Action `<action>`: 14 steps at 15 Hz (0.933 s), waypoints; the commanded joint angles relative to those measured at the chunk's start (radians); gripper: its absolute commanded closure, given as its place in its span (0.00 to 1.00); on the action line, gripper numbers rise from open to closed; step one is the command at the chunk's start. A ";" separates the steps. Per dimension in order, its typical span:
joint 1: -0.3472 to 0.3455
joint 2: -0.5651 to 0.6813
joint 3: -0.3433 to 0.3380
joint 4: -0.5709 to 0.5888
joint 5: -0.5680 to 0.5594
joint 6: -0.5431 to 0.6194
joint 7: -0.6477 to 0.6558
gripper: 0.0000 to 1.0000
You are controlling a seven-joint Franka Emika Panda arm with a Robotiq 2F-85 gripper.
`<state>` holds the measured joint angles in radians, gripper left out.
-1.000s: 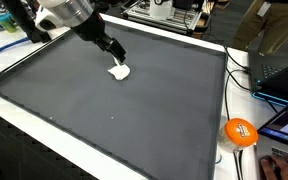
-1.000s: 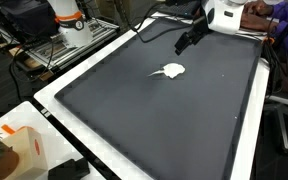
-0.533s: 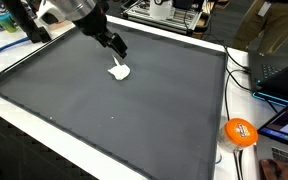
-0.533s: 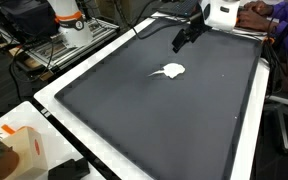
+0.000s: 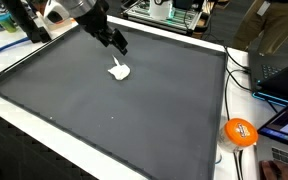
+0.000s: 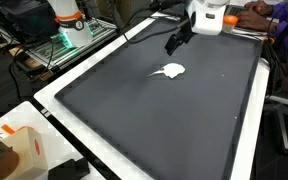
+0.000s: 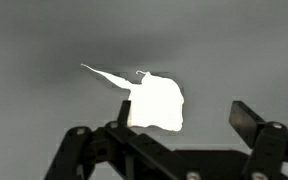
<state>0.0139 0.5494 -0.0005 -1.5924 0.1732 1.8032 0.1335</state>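
One orange round thing [image 5: 240, 131] sits just off the tabletop [image 5: 134, 130] by a near corner, well apart from the rest. Past the middle, nearer the far edge, lies a small white piece [image 5: 119, 70]. It is a flat lobe with one thin pointed tail, soft-looking, maybe crumpled tissue or cloth; the wrist view is too blown-out to tell. Above and just beyond it hangs the gripper [image 5: 117, 43], spread wide, holding nothing, touching nothing. Risk: the piece looks light and limp on a smooth, matte, dark surface, so an off-centre pinch could slide it or catch only the tail. The gripper looks hard and black. A white rim frames the tabletop.
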 commanded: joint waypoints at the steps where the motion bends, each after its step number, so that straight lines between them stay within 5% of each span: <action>1: -0.024 -0.135 0.016 -0.218 0.048 0.166 -0.085 0.00; 3: -0.035 -0.191 0.029 -0.306 0.100 0.288 -0.126 0.00; 4: -0.019 -0.094 0.012 -0.167 0.049 0.186 -0.080 0.00; 14: -0.025 -0.182 0.012 -0.298 0.067 0.269 -0.098 0.00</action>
<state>-0.0002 0.4293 0.0064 -1.7941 0.2249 2.0117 0.0469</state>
